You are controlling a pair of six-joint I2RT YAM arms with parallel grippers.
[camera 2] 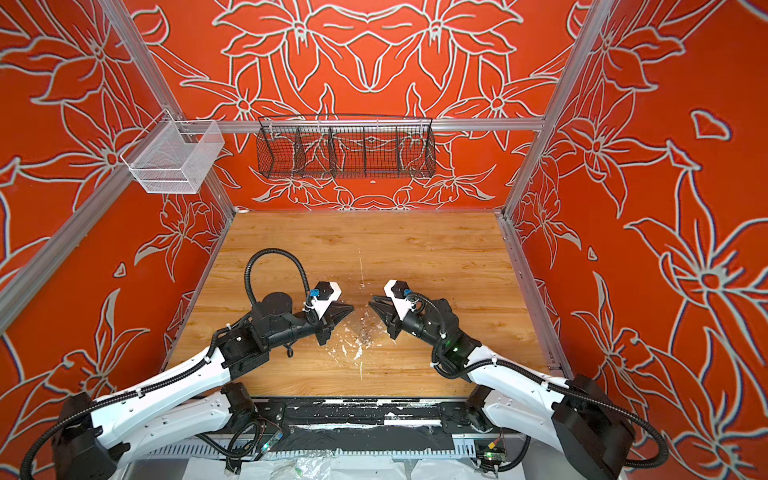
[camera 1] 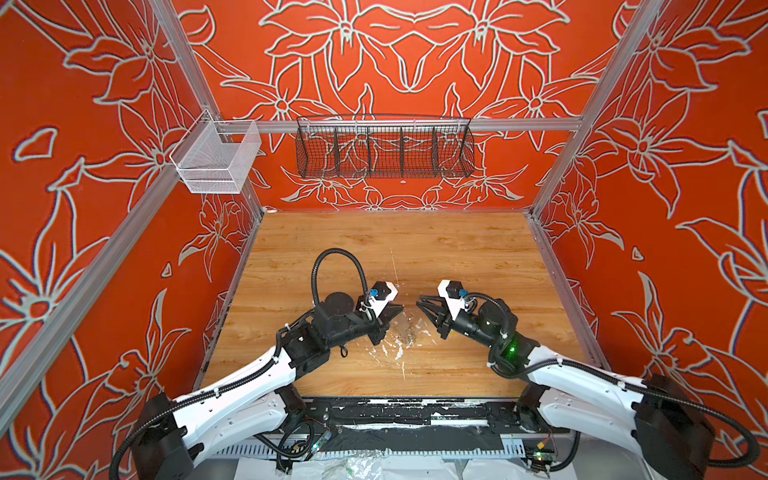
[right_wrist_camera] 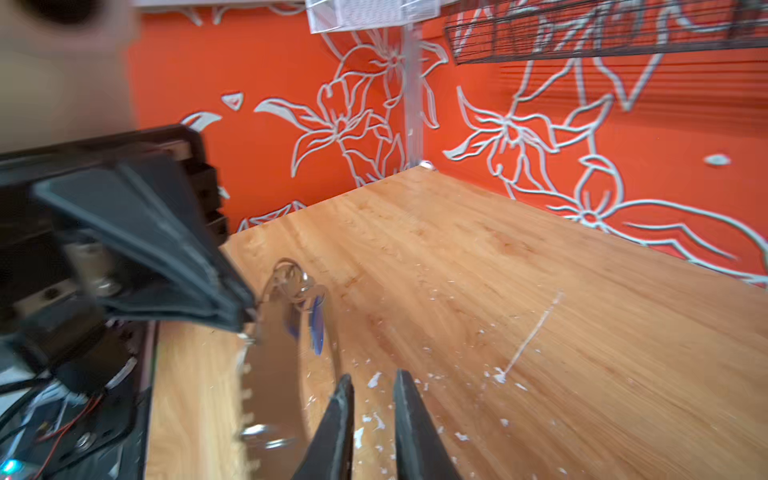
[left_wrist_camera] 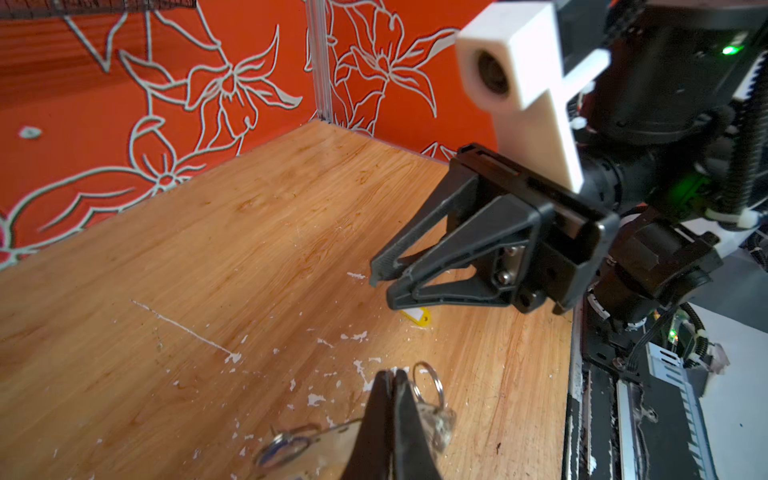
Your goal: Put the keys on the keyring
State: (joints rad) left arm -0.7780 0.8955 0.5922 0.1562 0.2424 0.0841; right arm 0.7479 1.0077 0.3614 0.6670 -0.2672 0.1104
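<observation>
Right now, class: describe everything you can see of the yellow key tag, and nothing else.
The yellow key tag shows only in the left wrist view: a small oblong of bright yellow plastic with a white label face, lying flat on the wooden tabletop. The right gripper hovers open in front of it, hiding one end. No key is visible on it.

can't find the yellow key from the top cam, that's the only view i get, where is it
observer: left wrist view shows the yellow tag lying on the table just below the right gripper fingertips.
operator: is right holding anything
observer: no, the right wrist view shows its jaws slightly apart with nothing between them.
operator: and the blue one
observer: the blue tag already hangs from a split ring on the keyring, which the left gripper pinches.
</observation>
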